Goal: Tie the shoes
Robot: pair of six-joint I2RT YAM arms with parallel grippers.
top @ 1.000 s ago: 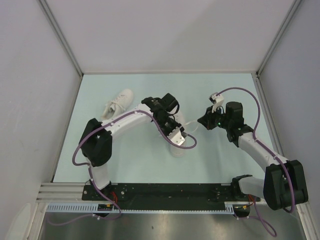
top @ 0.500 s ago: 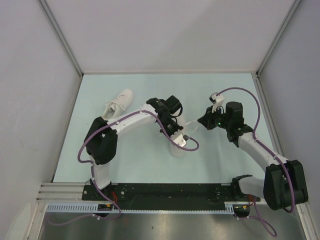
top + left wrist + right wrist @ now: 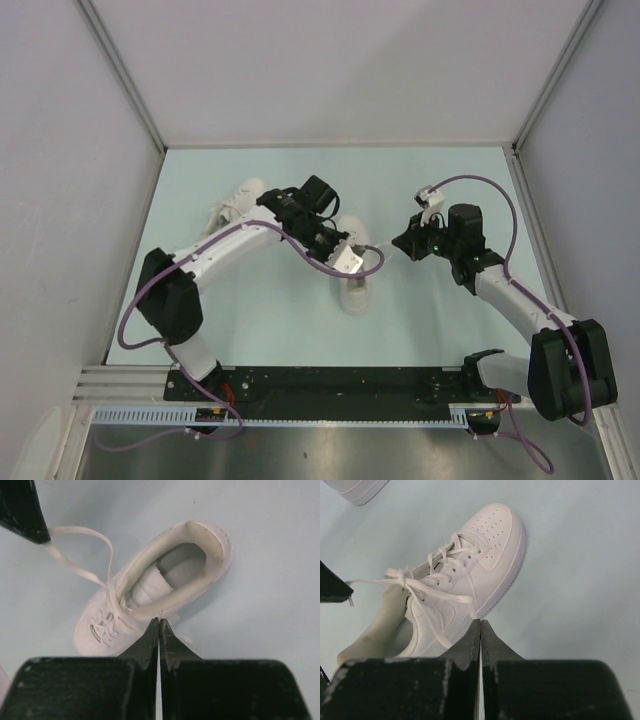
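Shoes: two white low-top sneakers
Near shoe (image 3: 356, 292): mid-surface (image 3: 450, 170), laces loose, untied
Far shoe (image 3: 240, 198): back-left
Left fingers (image 3: 154, 640): shut on lace end (image 3: 370, 581)
Right fingers (image 3: 474, 640): shut on a lace loop (image 3: 70, 530)

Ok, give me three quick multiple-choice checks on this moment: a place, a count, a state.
1. The near shoe lies: A. mid-table, below the left gripper; B. in the far right corner; C. on the rail.
2. Shoes on the table: A. one; B. two; C. three.
3. The left gripper is: A. spread wide; B. shut on a lace; C. out of view.
Answers: 1 A, the overhead view shows it under that gripper; 2 B, a second shoe lies farther back on the left; 3 B, its jaws press together in the left wrist view, and the right wrist view shows the lace running to its tip.
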